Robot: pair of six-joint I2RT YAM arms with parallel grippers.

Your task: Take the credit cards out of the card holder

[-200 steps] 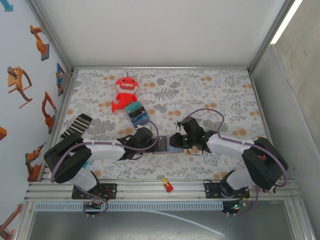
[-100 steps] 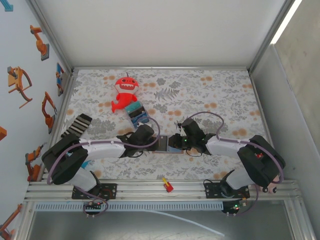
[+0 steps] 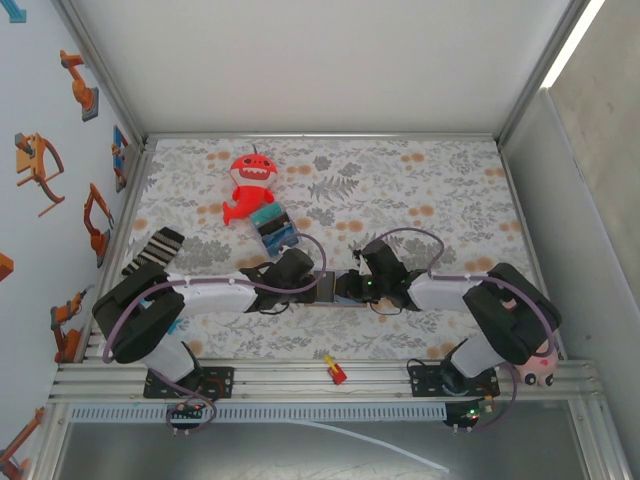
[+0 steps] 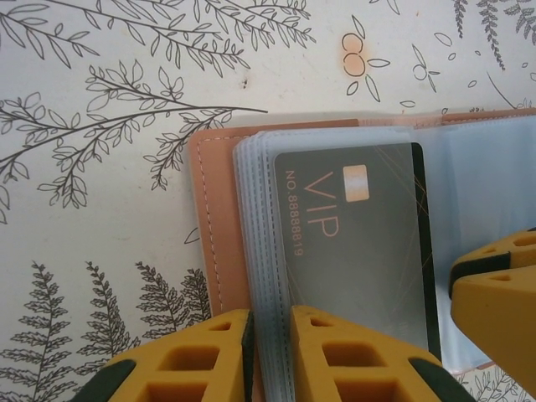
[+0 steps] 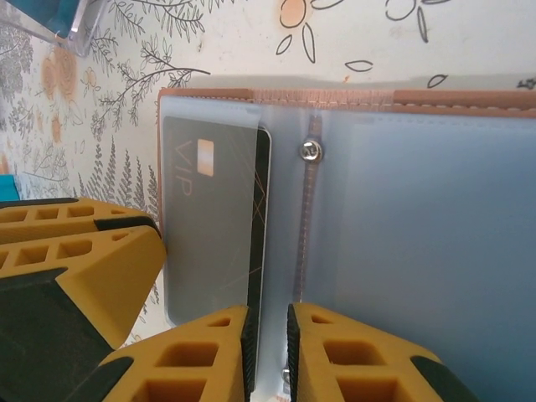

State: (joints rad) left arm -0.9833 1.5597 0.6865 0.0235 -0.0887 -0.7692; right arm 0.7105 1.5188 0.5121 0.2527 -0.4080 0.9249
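Left fingers (image 4: 193, 364) are found closing on the sleeve stack of the card holder (image 4: 219, 251), laid open on the worktop (image 4: 100, 209) between both arms. Right fingers (image 5: 197, 360) are closing on a sleeve beside the spine. VIP card (image 4: 352, 251) is not yet withdrawn; extraction is judged outstanding.

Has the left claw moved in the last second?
Yes. The left claw edged rightward over the tan leather card holder, judged against the small red-and-yellow piece on the front rail.

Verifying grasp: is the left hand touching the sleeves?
Touching. Left wrist view: stacked edges of the sleeves and a strip of tan cover fill the narrow slot between fingers of the left hand.
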